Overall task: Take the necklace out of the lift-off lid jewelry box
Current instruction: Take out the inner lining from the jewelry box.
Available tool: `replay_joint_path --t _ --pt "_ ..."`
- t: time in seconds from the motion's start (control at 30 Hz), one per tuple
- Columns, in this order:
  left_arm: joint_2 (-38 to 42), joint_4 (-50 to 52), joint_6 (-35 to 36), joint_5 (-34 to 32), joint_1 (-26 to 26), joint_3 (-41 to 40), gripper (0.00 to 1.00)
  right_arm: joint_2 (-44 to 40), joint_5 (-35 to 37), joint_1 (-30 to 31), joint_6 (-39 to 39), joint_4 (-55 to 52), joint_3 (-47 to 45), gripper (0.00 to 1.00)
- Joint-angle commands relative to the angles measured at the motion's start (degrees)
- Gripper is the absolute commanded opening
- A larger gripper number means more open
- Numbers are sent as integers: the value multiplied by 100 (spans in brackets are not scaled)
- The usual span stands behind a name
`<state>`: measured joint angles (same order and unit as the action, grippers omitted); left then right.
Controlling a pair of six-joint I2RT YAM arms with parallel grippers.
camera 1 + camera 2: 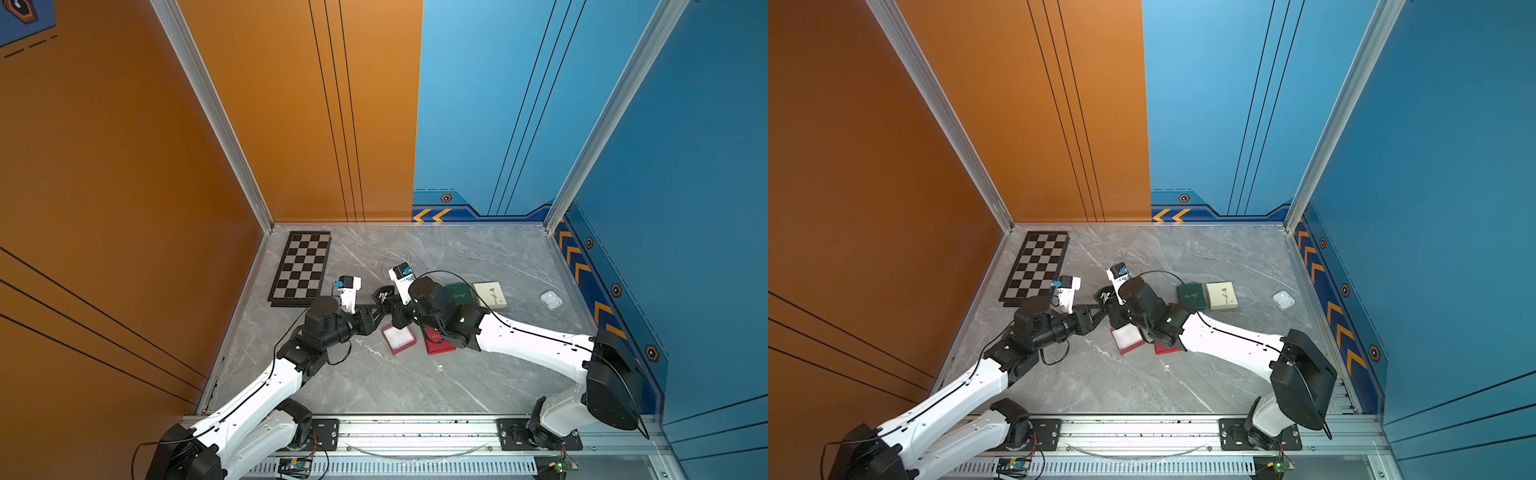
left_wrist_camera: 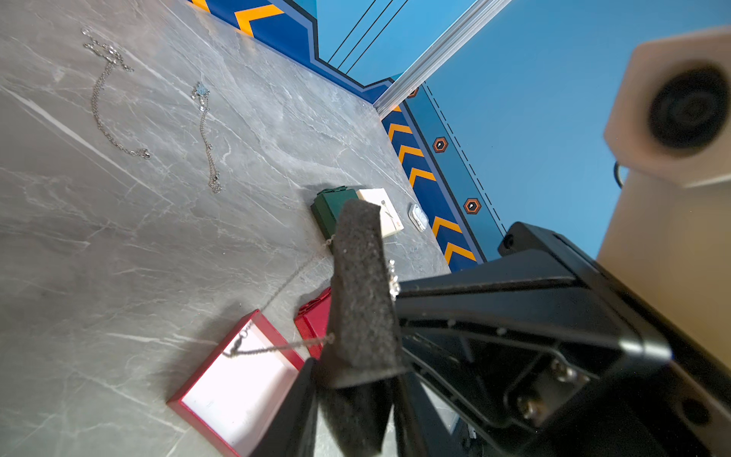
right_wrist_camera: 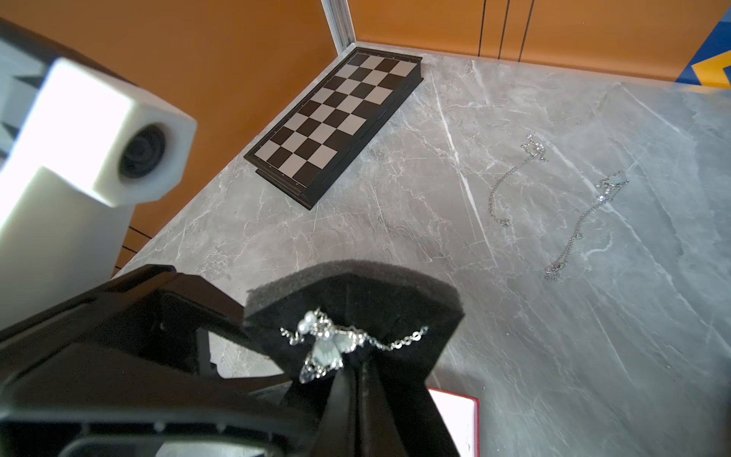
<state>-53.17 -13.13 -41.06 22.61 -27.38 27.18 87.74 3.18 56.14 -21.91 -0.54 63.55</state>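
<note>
In both top views my left arm (image 1: 266, 386) and right arm (image 1: 536, 340) reach in from opposite sides, each bent at the elbow. Their wrists meet low over the counter (image 1: 374, 386), just behind the open red box (image 1: 399, 338). Between them the black foam pad (image 1: 382, 296) of a right finger is held up, tilted.

From the left wrist, the foam pad (image 2: 356, 300) stands on edge above the red box (image 2: 237, 380), flanked by my left fingers (image 2: 304, 403). I cannot tell whether they press it or only bracket it. The necklace (image 2: 277, 348) hangs from the pad, and its chain end dangles over the box's white inside.

From the right wrist, my right fingers (image 3: 344, 403) are together, pinching the necklace between their foam pads. The necklace's butterfly pendant (image 3: 324, 348) lies on one pad's face. A corner of the red box (image 3: 455, 419) shows beneath.
</note>
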Motion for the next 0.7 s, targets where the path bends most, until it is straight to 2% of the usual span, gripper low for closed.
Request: replay_joint_path --t 0.0,0.43,0.67 --pt "-44 -198 -7 210 48 -49 27 -3 -107 32 -86 225 -84 3" --pt "-115 -191 52 202 53 -46 1 50 -329 64 -190 377 -128 3" --pt "-59 278 236 50 83 64 0 -81 -425 -4 -235 354 -279 9"
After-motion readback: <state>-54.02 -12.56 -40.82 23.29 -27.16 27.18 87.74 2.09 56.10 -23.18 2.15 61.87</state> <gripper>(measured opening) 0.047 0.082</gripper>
